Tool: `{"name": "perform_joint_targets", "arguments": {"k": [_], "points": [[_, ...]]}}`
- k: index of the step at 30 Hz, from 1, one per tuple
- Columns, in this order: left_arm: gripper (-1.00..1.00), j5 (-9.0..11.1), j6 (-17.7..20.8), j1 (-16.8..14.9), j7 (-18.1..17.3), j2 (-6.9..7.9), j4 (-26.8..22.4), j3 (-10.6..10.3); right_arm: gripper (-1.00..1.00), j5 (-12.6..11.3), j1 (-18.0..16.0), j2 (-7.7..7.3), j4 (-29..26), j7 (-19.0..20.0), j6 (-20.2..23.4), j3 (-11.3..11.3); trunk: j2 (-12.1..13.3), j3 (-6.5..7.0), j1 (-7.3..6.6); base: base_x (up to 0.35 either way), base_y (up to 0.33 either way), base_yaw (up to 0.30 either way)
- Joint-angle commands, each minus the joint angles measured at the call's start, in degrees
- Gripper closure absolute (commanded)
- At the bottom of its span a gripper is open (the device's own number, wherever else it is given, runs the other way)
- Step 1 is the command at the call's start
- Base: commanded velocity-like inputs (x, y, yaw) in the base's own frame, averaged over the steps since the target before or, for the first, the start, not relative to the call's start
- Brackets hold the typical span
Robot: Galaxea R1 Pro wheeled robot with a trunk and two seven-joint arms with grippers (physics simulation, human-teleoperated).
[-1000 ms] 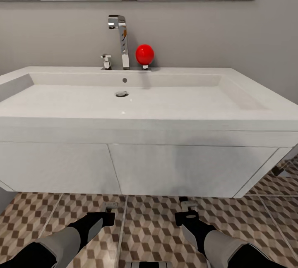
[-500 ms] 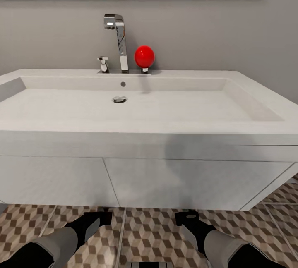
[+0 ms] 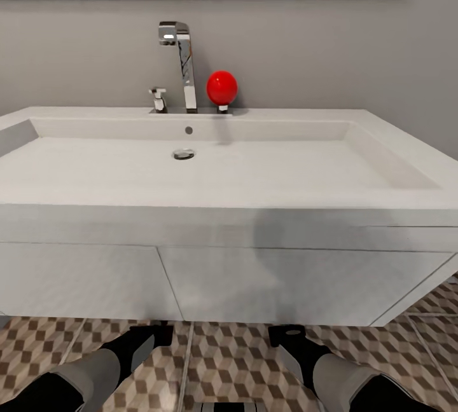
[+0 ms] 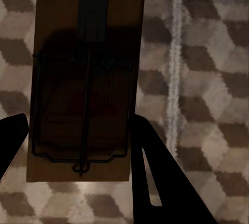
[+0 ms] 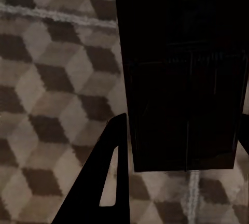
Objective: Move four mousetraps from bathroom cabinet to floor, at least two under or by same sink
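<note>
The robot faced the sink (image 3: 210, 173), a white basin with a chrome tap (image 3: 181, 62) and a red ball (image 3: 222, 88) at its back edge, set on a white two-door vanity (image 3: 267, 281). Both arms hung low over the bathroom floor (image 3: 235, 361), just before the vanity's front edge. The left tool (image 4: 78, 146) was clamped on a mousetrap (image 4: 85, 79), its fingers (image 4: 155, 177) pressed to the board's sides above the tiles. The right tool (image 5: 181, 146) gripped a second, deeply shadowed mousetrap (image 5: 181, 79) the same way.
</note>
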Motion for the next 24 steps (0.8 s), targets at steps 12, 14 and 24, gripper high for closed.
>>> {"name": "perform_joint_targets", "arguments": {"k": [12, 14, 24], "points": [[1.0, 0.5, 0.2, 0.0, 0.2, 0.02, -0.1, -0.4, 1.0, -0.5, 0.0, 0.05, -0.1, -0.2, 0.2, 0.5, 0.0, -0.04, 0.01, 0.05, 0.0, 0.0], [1.0, 0.6, 0.2, 0.0, 0.2, 0.02, -0.1, -0.4, 1.0, -0.4, 0.0, 0.05, -0.1, -0.2, 0.2, 0.5, 0.0, -0.04, 0.01, 0.0, 0.0, 0.0], [1.0, 0.6, 0.3, 0.0, 0.2, -0.25, -0.1, -0.4, 1.0, -0.5, 0.0, 0.08, -0.2, -0.2, 0.3, 0.5, 0.0, -0.04, 0.01, 0.0, 0.0, 0.0]]}}
